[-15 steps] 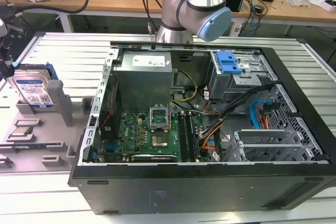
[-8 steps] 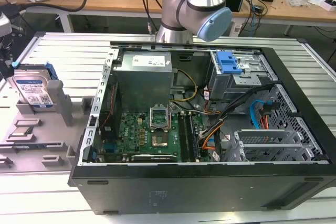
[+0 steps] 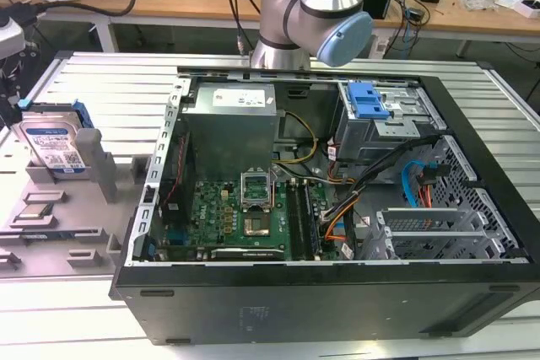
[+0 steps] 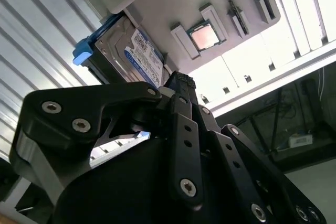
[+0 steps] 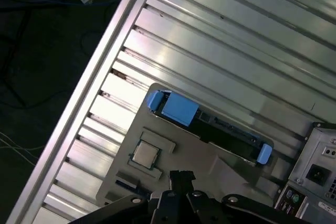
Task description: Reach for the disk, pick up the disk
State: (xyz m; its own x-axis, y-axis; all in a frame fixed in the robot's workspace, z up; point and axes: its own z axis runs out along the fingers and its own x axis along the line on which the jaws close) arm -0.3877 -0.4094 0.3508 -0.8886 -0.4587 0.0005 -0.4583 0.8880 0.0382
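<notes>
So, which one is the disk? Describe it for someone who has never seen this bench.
Start at the open computer case; at the exterior view's left, a grey fixture lies on the table. The disk stands on edge in the fixture. Its white-and-blue label and blue bracket set it apart; the chip near it is small, square and flat.
</notes>
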